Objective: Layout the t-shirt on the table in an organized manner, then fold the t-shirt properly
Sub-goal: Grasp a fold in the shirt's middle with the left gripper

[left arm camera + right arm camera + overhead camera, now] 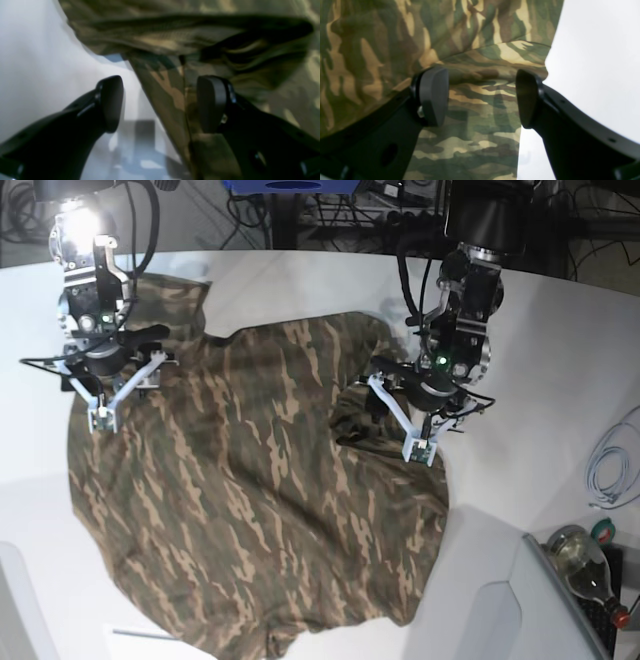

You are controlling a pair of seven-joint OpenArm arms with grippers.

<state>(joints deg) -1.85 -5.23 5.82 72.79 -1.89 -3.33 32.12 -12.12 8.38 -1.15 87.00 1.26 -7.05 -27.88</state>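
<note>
The camouflage t-shirt (250, 500) lies spread over the centre and lower half of the base view on the white table (560, 380); its lower hem reaches the bottom edge of the frame, and one sleeve runs into the upper left, while the other is bunched into folds right of centre. The left gripper (160, 105) hangs over that bunched sleeve at centre right of the base view; in its wrist view the jaws stand apart, a seamed edge of cloth running up between the two black pads without either pad pressing it. The right gripper (481, 97) sits over the upper-left sleeve; its jaws are likewise spread wide, with the sleeve's hem passing behind them and bare table at the right of that view; nothing is held.
</note>
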